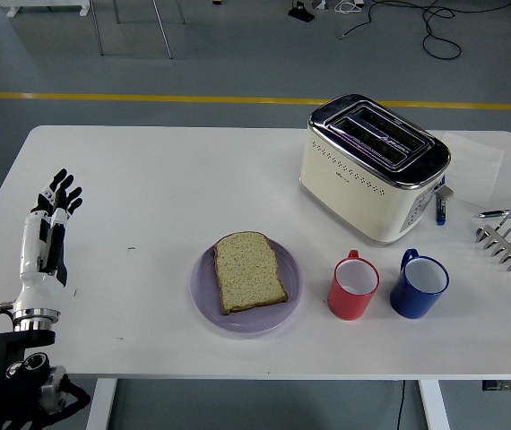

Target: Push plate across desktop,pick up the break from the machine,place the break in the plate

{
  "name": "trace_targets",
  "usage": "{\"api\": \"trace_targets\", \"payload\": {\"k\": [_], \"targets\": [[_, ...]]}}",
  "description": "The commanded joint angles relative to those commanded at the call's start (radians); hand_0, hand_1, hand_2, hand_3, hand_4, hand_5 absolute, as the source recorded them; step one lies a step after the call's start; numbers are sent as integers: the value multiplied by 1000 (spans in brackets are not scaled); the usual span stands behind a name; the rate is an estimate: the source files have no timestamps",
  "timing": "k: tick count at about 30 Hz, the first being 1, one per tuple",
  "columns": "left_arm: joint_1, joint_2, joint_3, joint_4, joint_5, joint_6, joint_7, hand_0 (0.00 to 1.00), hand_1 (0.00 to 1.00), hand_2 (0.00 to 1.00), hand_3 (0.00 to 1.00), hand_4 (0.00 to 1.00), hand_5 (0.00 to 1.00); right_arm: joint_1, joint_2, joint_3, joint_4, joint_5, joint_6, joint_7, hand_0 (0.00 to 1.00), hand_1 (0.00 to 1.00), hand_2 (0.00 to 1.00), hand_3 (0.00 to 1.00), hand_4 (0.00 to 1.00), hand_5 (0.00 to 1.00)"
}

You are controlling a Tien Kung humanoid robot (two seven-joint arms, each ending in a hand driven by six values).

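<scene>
A slice of brown bread [249,271] lies flat on the lilac plate [204,300] at the table's front centre. The cream and chrome toaster [372,167] stands behind and to the right, its slots showing no bread. My left hand [50,219] hovers over the table's left edge, far from the plate, its fingers straight and spread with nothing in them. The right arm does not show in this view.
A red mug [354,288] and a blue mug [420,284] stand right of the plate. A metal toast rack [508,244], a pen [506,212] and a small blue item [441,209] lie at the right edge. The white table [148,197] spans the view.
</scene>
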Motion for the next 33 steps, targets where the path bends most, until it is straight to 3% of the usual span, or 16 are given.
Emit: {"api": "trace_targets", "payload": {"k": [33], "targets": [[1,-6,-11,7,-5,11,-3,857,896,964,951,538,911,28,13,6,-2,9,10,-15,837,799,816,820,519,524]]}}
